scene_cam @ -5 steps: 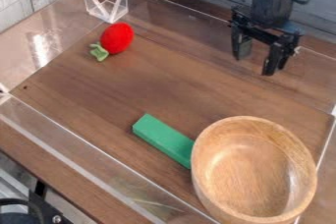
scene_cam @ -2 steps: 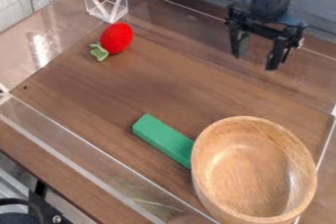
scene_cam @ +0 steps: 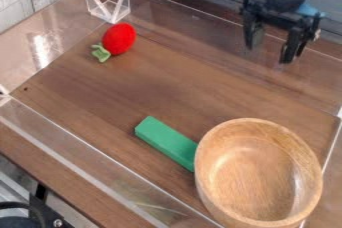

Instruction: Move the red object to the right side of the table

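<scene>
The red object (scene_cam: 119,38) is a small red toy fruit with a green leafy stem at its lower left. It lies on the dark wood-grain table (scene_cam: 201,87) near the far left corner. My gripper (scene_cam: 275,50) hangs above the far right of the table, well away from the fruit. Its black fingers (scene_cam: 291,47) point down and stand apart with nothing between them.
A flat green rectangular block (scene_cam: 166,140) lies near the front centre. A large wooden bowl (scene_cam: 258,173) sits at the front right, beside the block. Clear acrylic walls (scene_cam: 80,167) ring the table's edges.
My gripper has risen and shifted slightly toward the far right. The fruit, block and bowl have stayed put.
</scene>
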Available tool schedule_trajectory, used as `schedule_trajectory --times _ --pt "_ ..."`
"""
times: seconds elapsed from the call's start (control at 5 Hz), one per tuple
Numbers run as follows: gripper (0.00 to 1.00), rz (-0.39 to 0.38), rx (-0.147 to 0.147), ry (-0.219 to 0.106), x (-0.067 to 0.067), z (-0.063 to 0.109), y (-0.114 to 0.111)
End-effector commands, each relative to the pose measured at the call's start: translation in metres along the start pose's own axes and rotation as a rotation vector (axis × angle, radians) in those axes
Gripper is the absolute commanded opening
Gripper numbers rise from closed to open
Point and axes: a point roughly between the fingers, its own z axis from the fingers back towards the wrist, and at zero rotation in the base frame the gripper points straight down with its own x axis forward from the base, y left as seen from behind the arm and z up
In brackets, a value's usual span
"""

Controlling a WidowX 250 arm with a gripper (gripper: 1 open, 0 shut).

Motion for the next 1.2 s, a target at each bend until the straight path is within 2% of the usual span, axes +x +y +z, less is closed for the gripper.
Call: schedule_trajectory --times 0.0,0.2,0.4,0.6,0.8,1.0 --pt "1.0 -0.011 0.005 -0.086 -0.001 0.039 -0.005" --pt "1.0 0.011 -0.001 -0.079 -0.007 0.046 -0.002" --pt "1.0 0.021 -0.006 -0.041 -0.007 0.037 0.002" --pt "1.0 0.058 -0.009 -0.011 -0.015 0.026 0.018" --pt "1.0 0.094 0.007 0.0 -0.033 0.029 0.055" --pt "1.0 0.18 0.03 -0.025 -0.053 0.041 0.1"
